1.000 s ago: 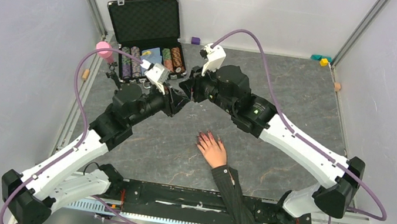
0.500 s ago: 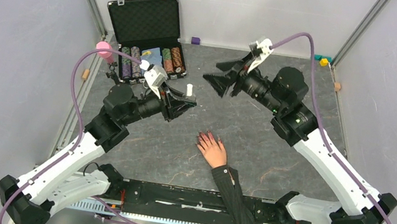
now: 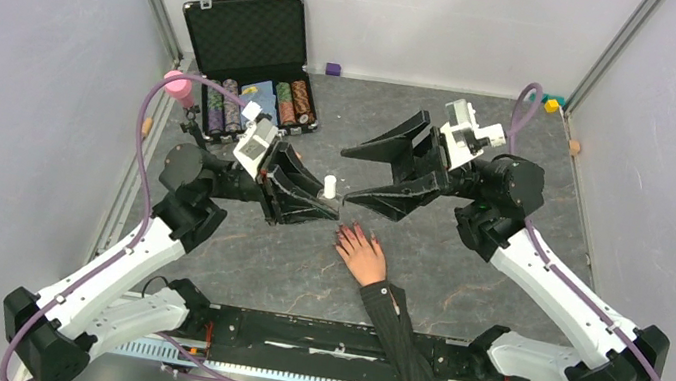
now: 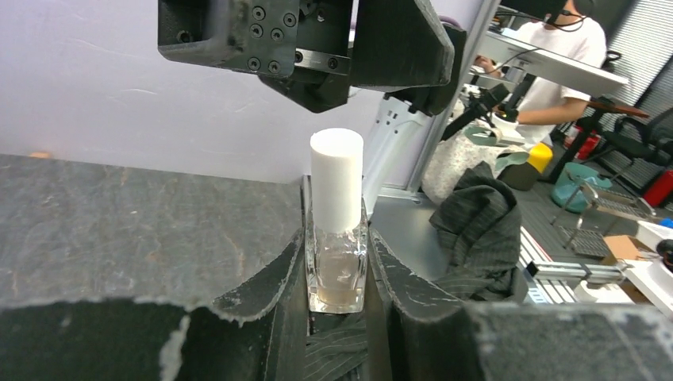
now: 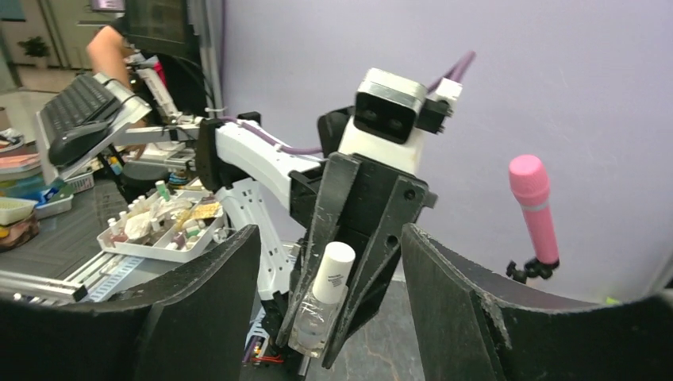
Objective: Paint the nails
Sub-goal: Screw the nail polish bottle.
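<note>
Having opened wide near the bottle [image 4: 337, 274], the right claw [image 3: 348, 174] faced its white cap [image 4: 336, 178], still on, while the left claw [image 3: 320, 200] held the bottle beside the nails [image 3: 347, 235].

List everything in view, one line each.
case: one, black, open, back left
chips: several stacks, mixed colours, in case
rod: one, pink, left of case
cube: one, purple, by back wall
blocks: two, yellow and teal, back right corner
table: one, dark grey, under everything
bottle: one, clear with white cap, in left gripper
hand: one, pale, flat mid-table
nails: several, reddish, on hand's fingertips
left gripper: one, black, shut on bottle
right gripper: one, black, open, right of bottle
</note>
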`<state>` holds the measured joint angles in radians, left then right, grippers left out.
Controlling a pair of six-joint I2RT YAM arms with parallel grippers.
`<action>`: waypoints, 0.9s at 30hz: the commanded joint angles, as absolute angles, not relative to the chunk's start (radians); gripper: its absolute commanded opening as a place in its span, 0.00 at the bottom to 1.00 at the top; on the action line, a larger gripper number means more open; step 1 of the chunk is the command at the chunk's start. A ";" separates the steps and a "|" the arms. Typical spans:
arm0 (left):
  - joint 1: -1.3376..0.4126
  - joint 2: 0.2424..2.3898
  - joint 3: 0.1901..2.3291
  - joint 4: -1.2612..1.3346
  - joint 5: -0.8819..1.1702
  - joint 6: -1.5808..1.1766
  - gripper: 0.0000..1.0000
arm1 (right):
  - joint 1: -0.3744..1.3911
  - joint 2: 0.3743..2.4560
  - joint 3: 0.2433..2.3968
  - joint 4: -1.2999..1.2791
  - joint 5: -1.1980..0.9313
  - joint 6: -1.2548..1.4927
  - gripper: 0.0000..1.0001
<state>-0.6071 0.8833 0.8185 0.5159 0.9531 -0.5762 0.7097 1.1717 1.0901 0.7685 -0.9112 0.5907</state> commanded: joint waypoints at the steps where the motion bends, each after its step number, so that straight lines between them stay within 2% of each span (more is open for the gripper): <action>1: -0.605 0.895 0.852 0.650 1.052 -0.685 0.02 | 0.717 1.195 1.106 0.921 -1.003 0.685 0.70; 9: -0.605 0.908 0.853 0.660 1.068 -0.699 0.02 | 0.729 1.248 1.136 0.890 -1.023 0.723 0.67; 14: -0.605 0.911 0.853 0.659 1.069 -0.698 0.02 | 0.741 1.271 1.149 0.860 -1.038 0.726 0.61; 22: -0.605 0.917 0.853 0.652 1.065 -0.693 0.02 | 0.776 1.290 1.160 0.847 -1.082 0.744 0.42; 27: -0.605 0.912 0.854 0.617 1.048 -0.662 0.02 | 0.783 1.294 1.169 0.803 -1.097 0.742 0.26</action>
<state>-0.6075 0.9199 0.8185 0.6083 1.0580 -0.6632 0.7727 1.2915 1.1168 0.8314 -1.0607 0.7322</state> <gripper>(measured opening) 0.331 0.317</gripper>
